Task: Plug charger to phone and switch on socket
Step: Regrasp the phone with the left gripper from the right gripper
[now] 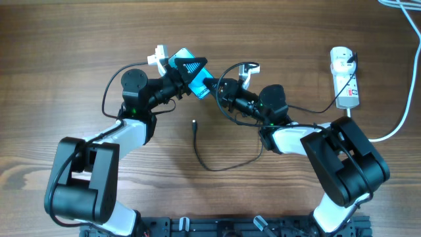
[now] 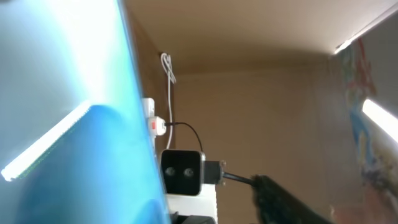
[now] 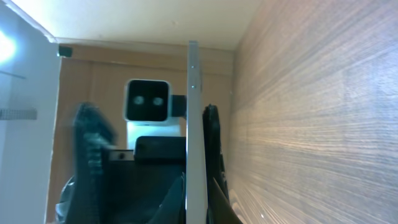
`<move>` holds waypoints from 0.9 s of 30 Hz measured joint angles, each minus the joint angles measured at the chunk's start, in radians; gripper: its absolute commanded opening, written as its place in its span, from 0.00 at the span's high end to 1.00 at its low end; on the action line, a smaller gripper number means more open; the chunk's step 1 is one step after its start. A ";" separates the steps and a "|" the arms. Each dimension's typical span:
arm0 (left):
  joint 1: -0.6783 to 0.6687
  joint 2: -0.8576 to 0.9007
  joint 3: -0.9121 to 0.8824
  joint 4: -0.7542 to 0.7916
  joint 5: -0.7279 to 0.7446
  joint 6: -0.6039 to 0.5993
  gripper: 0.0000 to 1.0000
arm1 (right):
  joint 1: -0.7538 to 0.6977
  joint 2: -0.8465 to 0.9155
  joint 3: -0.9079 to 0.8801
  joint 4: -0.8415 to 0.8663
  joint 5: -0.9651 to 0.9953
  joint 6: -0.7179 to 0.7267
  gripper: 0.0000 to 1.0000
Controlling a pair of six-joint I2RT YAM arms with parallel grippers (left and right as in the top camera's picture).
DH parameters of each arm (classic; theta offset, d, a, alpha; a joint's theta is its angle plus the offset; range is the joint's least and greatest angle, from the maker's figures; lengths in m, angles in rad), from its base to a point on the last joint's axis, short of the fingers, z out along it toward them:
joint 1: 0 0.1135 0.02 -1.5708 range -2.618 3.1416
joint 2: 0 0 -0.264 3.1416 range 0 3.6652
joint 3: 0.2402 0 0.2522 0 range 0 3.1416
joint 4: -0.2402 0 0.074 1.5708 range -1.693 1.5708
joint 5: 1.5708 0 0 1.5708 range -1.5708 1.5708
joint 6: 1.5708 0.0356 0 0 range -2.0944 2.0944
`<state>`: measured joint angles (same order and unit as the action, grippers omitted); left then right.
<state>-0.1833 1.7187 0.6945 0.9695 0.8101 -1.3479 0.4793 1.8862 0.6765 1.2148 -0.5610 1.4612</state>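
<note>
Phone (image 1: 189,69) tilted, long axis diagonal

The phone (image 1: 189,69) is up at the back, in the middle, between the left arm (image 1: 128,131) and the right arm (image 1: 293,137). In front of it the charger (image 1: 195,124) lies on the counter (image 1: 66,52) — the socket (image 1: 344,79) lies far right, well apart.

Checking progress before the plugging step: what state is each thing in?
phone, held tilted, charger not connected.
charger, loose on table, plug tip free.
socket, black plug inserted; switch unreadable.
right gripper, shut on phone.
left gripper, at phone; grip unclear.
</note>
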 measured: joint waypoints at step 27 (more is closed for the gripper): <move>-0.006 0.017 -0.013 0.008 -0.040 -0.040 0.96 | 0.004 -0.005 0.017 -0.018 0.061 -0.027 0.30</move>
<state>-0.1898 1.7355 0.6815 0.9771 0.7700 -1.3884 0.4831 1.8816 0.6937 1.1965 -0.5003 1.4345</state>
